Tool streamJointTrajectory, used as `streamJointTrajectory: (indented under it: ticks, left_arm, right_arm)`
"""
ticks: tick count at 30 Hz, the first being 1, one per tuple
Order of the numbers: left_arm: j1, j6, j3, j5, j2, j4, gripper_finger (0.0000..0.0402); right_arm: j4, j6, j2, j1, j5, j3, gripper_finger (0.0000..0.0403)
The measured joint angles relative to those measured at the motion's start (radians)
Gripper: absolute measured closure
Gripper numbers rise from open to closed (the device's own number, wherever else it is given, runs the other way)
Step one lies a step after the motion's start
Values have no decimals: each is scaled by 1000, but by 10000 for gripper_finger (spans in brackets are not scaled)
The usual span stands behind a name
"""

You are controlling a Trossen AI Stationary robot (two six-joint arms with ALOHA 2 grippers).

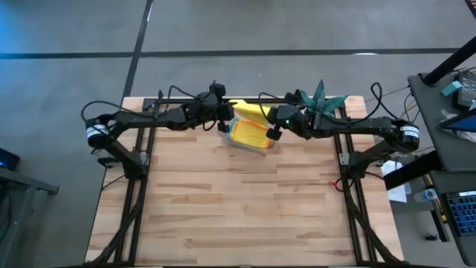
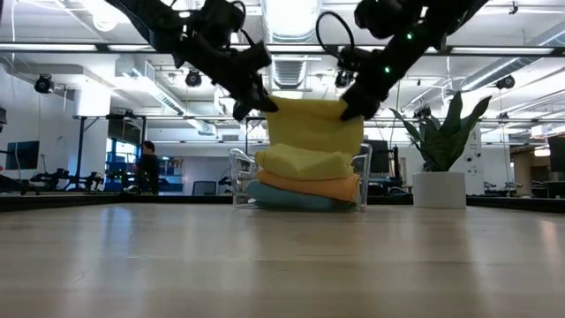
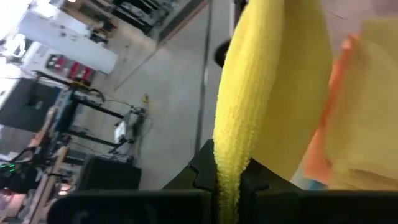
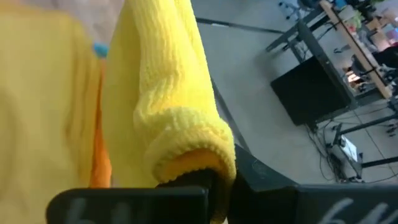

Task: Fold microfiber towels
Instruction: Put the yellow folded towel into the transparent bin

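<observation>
A bright yellow towel (image 2: 314,124) hung in the air above the clear plastic tray (image 2: 237,177), which sat near the far edge of the surface (image 1: 238,216), about midway along it. It was stretched sideways between two top corners, and I took that as the reason for the two-sided hold: with a corner in each end effector the cloth hangs flat and open, ready to be lowered onto the pile and let go.

The left end effector (image 2: 254,104) was clamped on one upper corner, its fingers pressed together with the yellow pile squeezed between them, as its wrist view showed plainly. The right end effector (image 2: 351,108) was clamped on the other corner, where the cloth had bunched into a rolled lip at the fingers.

Below the hanging cloth the stack remained in the tray: a second yellow towel (image 2: 305,162) on top, an orange towel (image 2: 328,186) under it and a turquoise towel (image 2: 291,199) at the bottom. A sage green one I could not make out.

Just beside the tray, toward the far right corner, stood the small plant in its white pot (image 2: 439,189), close enough to the right arm that a wide swing might brush its leaves.
</observation>
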Motion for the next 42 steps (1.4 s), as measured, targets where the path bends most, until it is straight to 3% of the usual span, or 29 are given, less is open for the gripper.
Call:
streamJointTrajectory:
  ticks: [10,17,23,27,34,42]
  left_arm:
    - [-57,-2,-16,12,3,-129,401]
    - [-98,-6,-16,4,-8,-264,401]
    - [-99,-81,-17,110,-8,-358,399]
    - [-99,-82,-18,137,-8,-386,361]
    - [-102,-107,-12,141,-8,-452,255]
    - [-102,-110,10,135,-64,-527,185]
  right_arm:
    - [68,62,-11,14,-108,-119,394]
    - [62,130,-11,20,-277,-126,394]
    - [49,141,-11,19,-396,-127,370]
    - [16,147,-10,19,-426,-127,327]
    - [-57,176,-13,20,-434,-123,237]
    - [-305,225,-26,20,-435,9,196]
